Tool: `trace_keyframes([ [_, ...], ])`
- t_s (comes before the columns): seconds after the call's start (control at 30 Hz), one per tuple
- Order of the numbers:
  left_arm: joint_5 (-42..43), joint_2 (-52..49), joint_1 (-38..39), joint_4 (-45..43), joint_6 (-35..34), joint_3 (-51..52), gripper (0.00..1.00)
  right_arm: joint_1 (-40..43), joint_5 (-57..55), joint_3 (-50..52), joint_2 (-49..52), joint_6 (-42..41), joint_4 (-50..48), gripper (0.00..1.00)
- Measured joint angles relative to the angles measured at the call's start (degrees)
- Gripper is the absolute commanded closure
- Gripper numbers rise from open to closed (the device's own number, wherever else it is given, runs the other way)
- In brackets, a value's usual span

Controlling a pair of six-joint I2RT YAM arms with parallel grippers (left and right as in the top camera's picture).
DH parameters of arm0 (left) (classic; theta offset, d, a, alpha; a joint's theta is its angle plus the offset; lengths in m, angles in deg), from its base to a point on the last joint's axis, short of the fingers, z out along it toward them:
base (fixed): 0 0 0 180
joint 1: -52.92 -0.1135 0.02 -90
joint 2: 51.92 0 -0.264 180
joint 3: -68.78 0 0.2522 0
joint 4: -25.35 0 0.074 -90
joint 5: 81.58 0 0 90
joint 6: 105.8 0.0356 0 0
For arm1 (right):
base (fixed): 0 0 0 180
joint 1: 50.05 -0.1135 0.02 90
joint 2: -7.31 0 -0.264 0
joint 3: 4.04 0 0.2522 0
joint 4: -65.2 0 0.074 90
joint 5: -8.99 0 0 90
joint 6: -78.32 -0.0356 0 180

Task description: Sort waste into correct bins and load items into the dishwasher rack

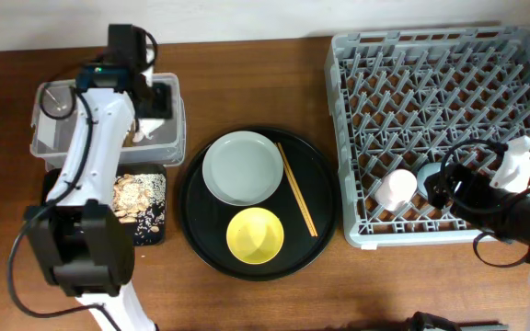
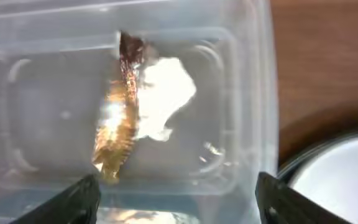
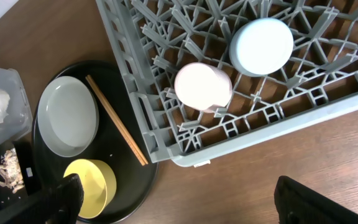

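Observation:
The brown-and-gold snack wrapper (image 2: 120,118) and crumpled white tissue (image 2: 163,96) lie inside the clear plastic box (image 1: 53,138). My left gripper (image 1: 153,112) hovers over that box, open and empty (image 2: 173,202). Beige food scraps (image 1: 136,195) lie in the shallow black tray (image 1: 153,234). The grey-green plate (image 1: 242,167), yellow bowl (image 1: 255,235) and chopsticks (image 1: 296,188) rest on the round black tray. The pink cup (image 3: 202,86) and light blue cup (image 3: 261,45) sit upside down in the grey rack (image 1: 440,92). My right gripper (image 1: 442,188) is open and empty (image 3: 179,205) above the rack's front edge.
The large round black tray (image 1: 320,234) sits between the bins and the rack. Bare brown table lies in front of the rack (image 3: 278,162). The left arm's white body stretches over the shallow black tray. A wall edge runs along the table's back.

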State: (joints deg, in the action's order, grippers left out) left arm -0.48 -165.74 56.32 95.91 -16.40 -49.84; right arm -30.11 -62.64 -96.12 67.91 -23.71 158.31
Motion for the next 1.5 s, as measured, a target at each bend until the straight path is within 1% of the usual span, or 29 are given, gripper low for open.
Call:
trace_keyframes([
  [0.07, 5.2, 1.7, 2.8, 5.8, 0.3, -1.0, 0.31, 0.0, 0.0, 0.0, 0.0, 0.0, 0.0, 0.01],
  [0.13, 7.8, 5.6, 8.3, 10.4, 0.6, -1.7, 0.41, 0.0, 0.0, 0.0, 0.0, 0.0, 0.5, 0.02],
  [0.17, 8.8, 7.4, 11.8, 13.3, 0.1, -2.0, 0.42, 0.0, -0.1, 0.0, 0.0, 0.0, 1.2, 0.02],
  [0.2, 9.0, 8.3, 13.4, 15.3, -0.7, -2.2, 0.42, 0.0, 0.0, 0.0, 0.0, 0.0, 1.3, 0.01],
  [0.23, 9.2, 10.4, 15.8, 19.1, -1.2, -2.2, 0.40, 0.0, -0.1, 0.0, 0.0, 0.0, 1.3, 0.02],
  [0.27, 9.5, 12.4, 17.2, 19.6, -1.6, -2.2, 0.01, 0.0, -0.1, 0.0, 0.0, 0.0, 1.5, 0.01],
  [0.3, 8.5, 15.3, 18.4, 20.7, -2.7, -2.1, 0.00, 0.0, -0.1, 0.0, 0.0, 0.0, 1.4, 0.02],
  [0.33, 5.0, 23.1, 20.4, 22.6, -5.6, -2.2, 0.01, 0.0, -0.1, 0.0, 0.1, 0.0, 1.4, 0.02],
  [0.43, 0.9, 41.1, 21.4, 25.2, -9.1, -3.1, 0.00, 0.0, -0.3, 0.0, 0.1, 0.0, 1.5, 0.01],
  [0.5, 0.3, 46.1, 21.4, 27.0, -9.6, -3.3, 0.01, 0.0, -0.3, 0.0, 0.1, 0.0, 1.4, 0.02],
  [0.57, -1.7, 50.4, 21.5, 31.7, -9.7, -2.3, 0.01, 0.0, -0.3, 0.0, 0.1, 0.0, 1.5, 0.01],
  [0.6, -3.7, 53.7, 21.4, 28.8, -9.7, -0.2, 0.01, 0.0, -0.3, 0.0, 0.1, 0.0, 1.5, 0.01],
  [0.67, -5.1, 61.7, 20.1, 11.5, -8.6, 14.4, 0.01, 0.0, -0.3, -0.1, 0.1, 0.0, 1.4, 0.01],
  [0.77, -2.2, 73.9, 15.5, -11.8, -7.4, 42.9, 0.01, 0.0, -0.3, -0.1, 0.1, 0.0, 1.4, 0.01],
  [0.83, 3.1, 89.3, 10.4, -25.7, -7.1, 64.7, 0.01, 0.0, -0.3, -0.1, 0.2, -0.1, 1.5, 0.01],
  [0.87, 4.0, 93.6, 9.8, -30.3, -7.0, 69.1, 0.01, 0.0, -0.3, -0.1, 0.1, -0.1, 1.3, 0.02],
  [0.9, 4.5, 99.4, 9.6, -32.3, -6.9, 74.6, 0.01, 0.0, -0.3, -0.1, 0.2, -0.2, 1.3, 0.02],
  [0.93, 4.9, 106.0, 9.5, -32.4, -6.9, 80.3, 0.01, 0.0, -0.3, -0.1, 0.1, -0.2, 1.4, 0.02],
  [0.97, 5.3, 109.7, 9.5, -33.4, -6.9, 84.8, 0.01, 0.0, -0.3, -0.1, 0.2, -0.2, 1.4, 0.01],
  [1.0, 5.6, 111.6, 9.5, -35.1, -6.9, 88.1, 0.01, 0.0, -0.3, -0.1, 0.2, -0.2, 1.4, 0.02],
  [1.07, 8.3, 113.0, 9.5, -45.7, -6.9, 98.6, 0.01, 0.0, -0.3, -0.1, 0.2, -0.2, 1.5, 0.02],
  [1.13, 9.4, 112.9, 9.5, -51.8, -6.9, 103.8, 0.00, 0.0, -0.3, -0.1, 0.2, -0.2, 1.4, 0.02],
  [1.3, 9.8, 112.9, 9.5, -52.0, -6.9, 103.8, 0.01, 0.0, -0.3, -0.1, 0.2, -0.2, 1.4, 0.01],
  [1.33, 9.8, 112.9, 9.5, -52.0, -6.9, 103.8, 0.01, 0.0, -0.2, -0.1, 0.2, -0.2, -1.2, 0.11],
  [1.37, 9.9, 112.9, 9.5, -52.0, -6.9, 103.8, 0.01, 0.0, 0.0, 0.0, 0.2, -0.2, -4.2, 0.14],
  [1.4, 9.9, 113.0, 9.5, -52.0, -6.9, 103.8, 0.01, -0.6, 6.1, 0.0, 0.3, 0.9, -5.2, 0.13],
  [1.43, 10.0, 113.0, 9.5, -52.0, -6.9, 103.8, 0.01, -2.3, 10.8, 0.0, 0.3, 2.0, -4.9, 0.13],
  [1.47, 10.0, 113.0, 9.5, -52.0, -6.9, 103.8, 0.01, -8.8, 11.0, 0.4, 0.3, 2.3, -4.9, 0.13],
  [1.5, 10.1, 113.0, 9.5, -52.0, -6.9, 103.8, 0.01, -19.0, 12.6, 1.8, 0.5, 2.8, -5.0, 0.13],
])
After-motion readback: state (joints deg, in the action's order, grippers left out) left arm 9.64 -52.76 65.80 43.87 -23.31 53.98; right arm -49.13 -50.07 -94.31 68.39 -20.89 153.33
